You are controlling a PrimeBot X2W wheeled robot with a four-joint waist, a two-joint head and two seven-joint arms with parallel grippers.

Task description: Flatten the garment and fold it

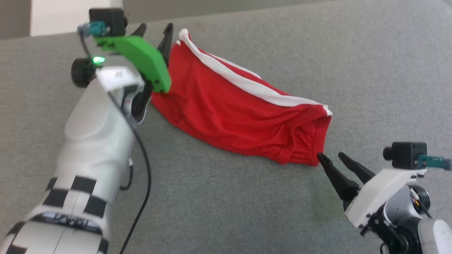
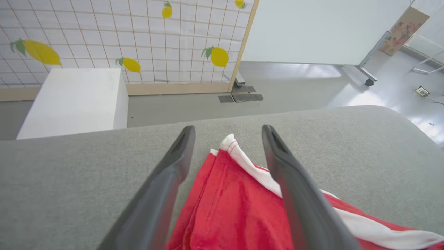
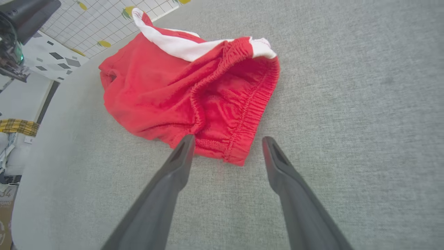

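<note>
Rumpled bright red soft fabric shorts (image 1: 229,109) with a white side stripe lie aslant on the grey cloth-covered counter (image 1: 247,204). Left pincer (image 1: 154,31) apart, fingers either side of the far white-trimmed corner, nothing clamped. Right pincer (image 1: 330,156) apart, empty, one tip just at the elastic waistband.

no text, labels or numbers clearly readable

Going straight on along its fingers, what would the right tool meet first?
Probably the red shorts, at the elastic waistband just ahead of the open right tool, though its height is unclear.
</note>
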